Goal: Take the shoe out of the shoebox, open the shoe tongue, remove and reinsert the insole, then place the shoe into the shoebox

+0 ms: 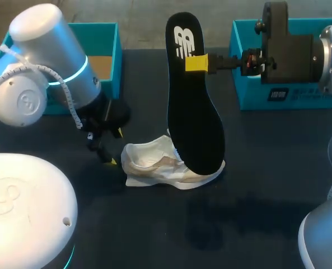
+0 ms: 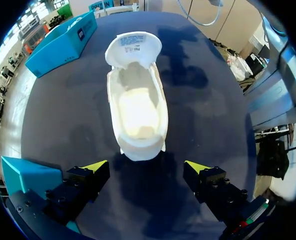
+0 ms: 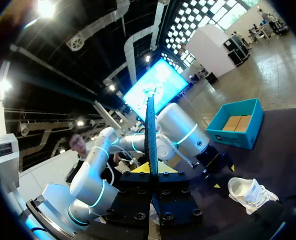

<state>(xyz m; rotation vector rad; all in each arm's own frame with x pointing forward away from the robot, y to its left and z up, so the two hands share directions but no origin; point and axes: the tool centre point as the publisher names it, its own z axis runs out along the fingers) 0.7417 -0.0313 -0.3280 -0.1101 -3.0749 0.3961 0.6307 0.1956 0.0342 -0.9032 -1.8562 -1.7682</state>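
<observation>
My left arm comes in over the far-left part of the dark table. It partly covers the left teal box, which stands open at the far left with brown card inside. The left gripper hangs low just left of the shoe. In the left wrist view, the left gripper has its jaws spread wide with nothing between them. The heel of the shoe lies just ahead of the fingertips, apart from them.

The white shoe rests on its sole near the middle of the table, outside both boxes, with its heel toward the left gripper. Its tongue is folded back at the toe end, and the pale inside lies bare.

Above the right part of the shoe hangs the black insole, clear of the shoe's opening, with one end tilted toward the far side. The right gripper reaches in from the right and is clamped on the insole near its far end. In the right wrist view the insole stands edge-on, pinched between the two yellow tips of the right gripper.

The right teal box stands at the far right, partly behind my right arm.
</observation>
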